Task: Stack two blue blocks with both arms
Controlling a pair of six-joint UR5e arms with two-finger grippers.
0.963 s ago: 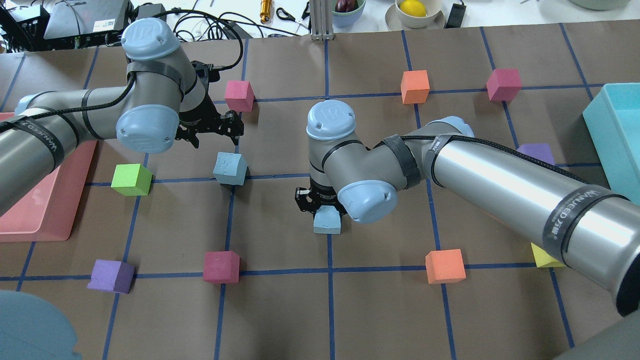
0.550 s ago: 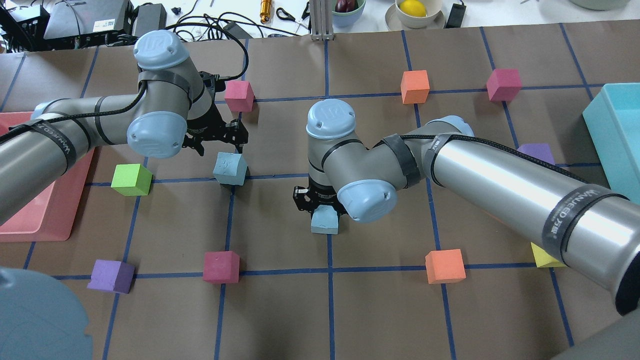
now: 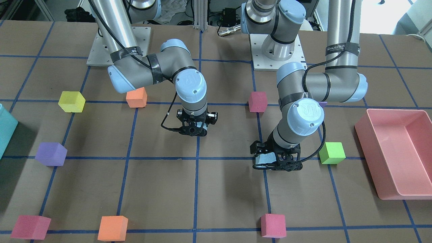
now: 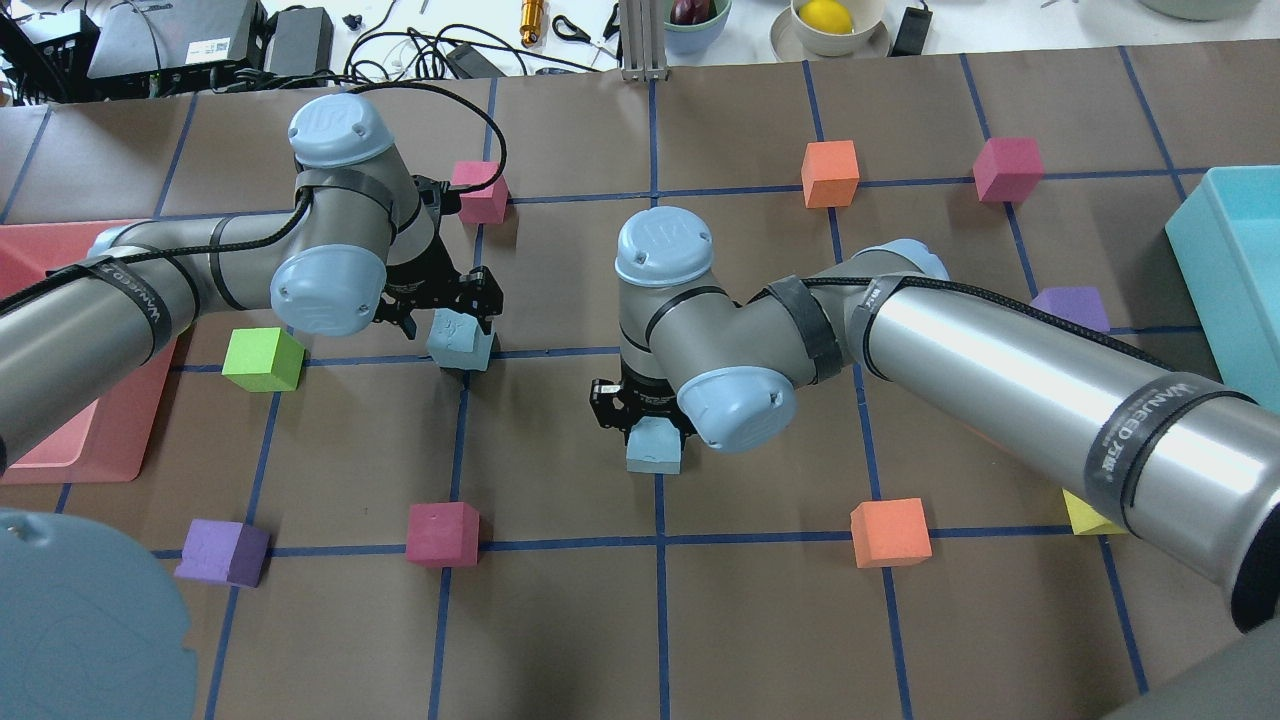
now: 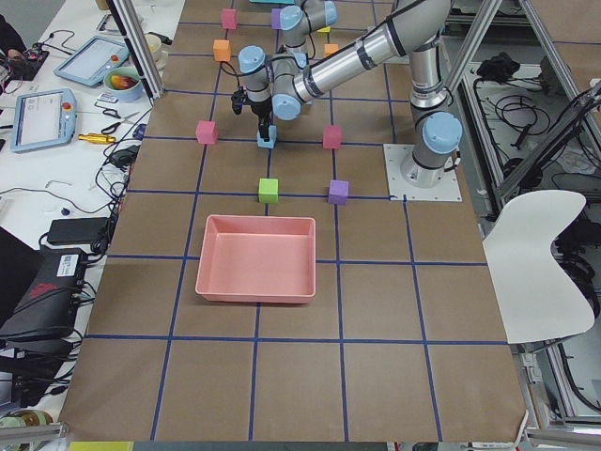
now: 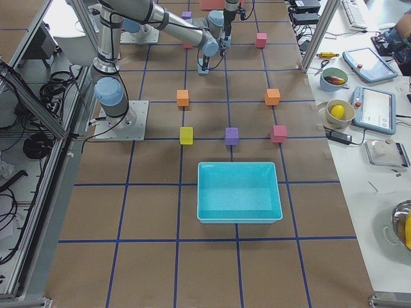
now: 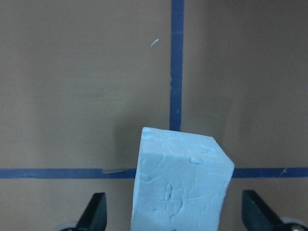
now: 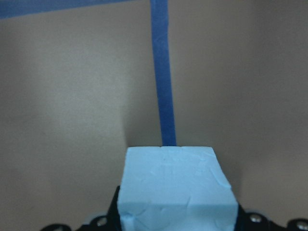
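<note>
One pale blue block [image 4: 462,345] sits on a blue tape crossing left of centre. My left gripper [image 4: 447,318] is open and lowered over it, one finger on each side; in the left wrist view the block [image 7: 180,183] stands between the spread fingertips [image 7: 95,211] without touching them. The second blue block [image 4: 655,447] is at the table's middle. My right gripper [image 4: 640,412] is opening around it, low over the table; in the right wrist view that block [image 8: 175,187] fills the gap between the fingers. In the front view the left gripper [image 3: 275,162] covers most of its block [image 3: 266,158].
A green cube [image 4: 262,358] and a pink tray [image 4: 60,440] lie left of my left gripper. A magenta cube [image 4: 480,190] is just behind it, another magenta cube [image 4: 442,533] in front. An orange cube [image 4: 890,532] sits front right, a teal bin [image 4: 1225,260] far right.
My left arm has moved right and down, bringing its open fingers from behind the blue block to either side of it. My right arm and its block have barely moved.
</note>
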